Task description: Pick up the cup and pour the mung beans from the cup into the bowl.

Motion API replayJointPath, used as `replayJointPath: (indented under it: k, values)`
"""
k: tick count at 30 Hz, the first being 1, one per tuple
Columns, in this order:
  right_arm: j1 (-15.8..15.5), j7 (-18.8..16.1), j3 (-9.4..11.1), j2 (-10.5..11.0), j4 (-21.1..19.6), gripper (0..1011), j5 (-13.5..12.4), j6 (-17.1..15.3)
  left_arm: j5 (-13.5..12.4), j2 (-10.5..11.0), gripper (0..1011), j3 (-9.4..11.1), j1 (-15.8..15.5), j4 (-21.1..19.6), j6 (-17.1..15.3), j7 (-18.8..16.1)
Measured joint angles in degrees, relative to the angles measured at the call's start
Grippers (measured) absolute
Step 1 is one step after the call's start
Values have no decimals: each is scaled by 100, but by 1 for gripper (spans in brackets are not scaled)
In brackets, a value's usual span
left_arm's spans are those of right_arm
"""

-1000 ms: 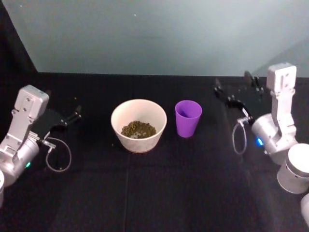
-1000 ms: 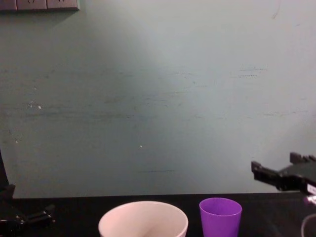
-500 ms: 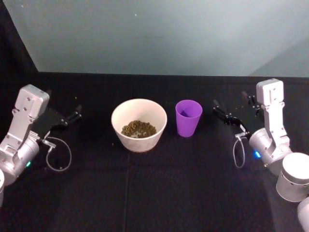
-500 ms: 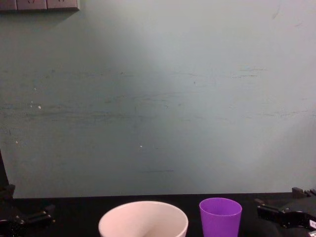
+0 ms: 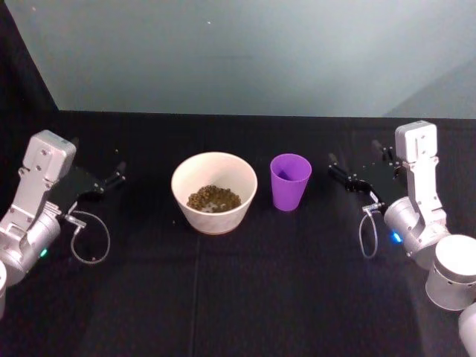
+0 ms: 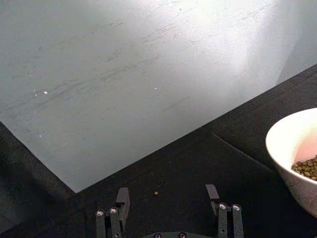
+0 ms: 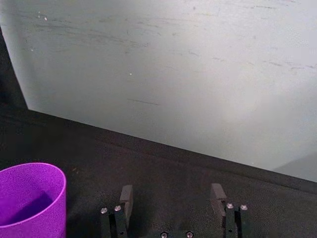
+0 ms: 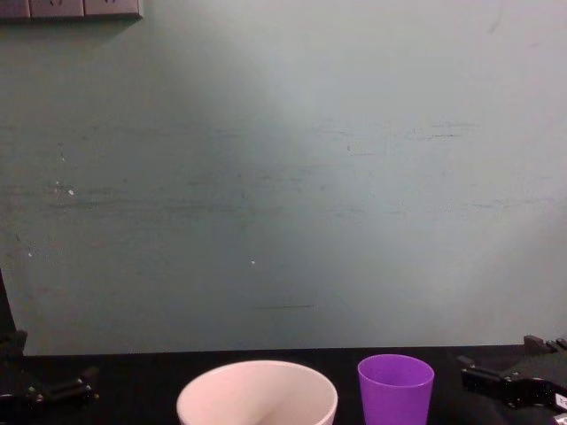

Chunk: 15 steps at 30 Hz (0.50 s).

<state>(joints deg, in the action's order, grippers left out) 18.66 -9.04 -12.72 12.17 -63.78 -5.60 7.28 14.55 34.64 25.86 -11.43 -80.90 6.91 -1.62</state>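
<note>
The purple cup point(image 5: 290, 181) stands upright on the black table, just right of the cream-white bowl point(image 5: 214, 172). Mung beans point(image 5: 213, 198) lie in the bottom of the bowl, and the cup's visible inside is plain purple point(image 7: 27, 198). My right gripper point(image 5: 358, 162) hovers low to the right of the cup, a short gap away, open and holding nothing point(image 7: 172, 192). On the far left, well clear of the bowl point(image 6: 290, 144), my left gripper point(image 5: 104, 167) rests open point(image 6: 167, 196). The chest view has the cup point(image 8: 395, 390) and the bowl's rim point(image 8: 257, 372) at the bottom.
A pale green wall point(image 5: 238, 52) closes off the table's far edge. Cable loops hang from both wrists point(image 5: 89, 238) point(image 5: 366, 230). A single stray bean point(image 6: 155, 193) lies on the cloth near the left gripper. Bare black cloth spreads in front of the bowl and cup.
Over the last second the right gripper dropped from above the table's back right to a low spot beside the cup, then held still. The left arm, the cup and the bowl stayed put.
</note>
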Motion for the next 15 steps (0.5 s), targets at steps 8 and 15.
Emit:
replayJointPath:
  k: [8, 15]
  values:
    - [4, -4, -1, 3, 4, 1002, -8, 7, 0, 0, 1000, 0, 0, 0, 0, 0]
    - [8, -5, -1, 3, 8, 1003, -15, 11, 0, 0, 1000, 0, 0, 0, 0, 0]
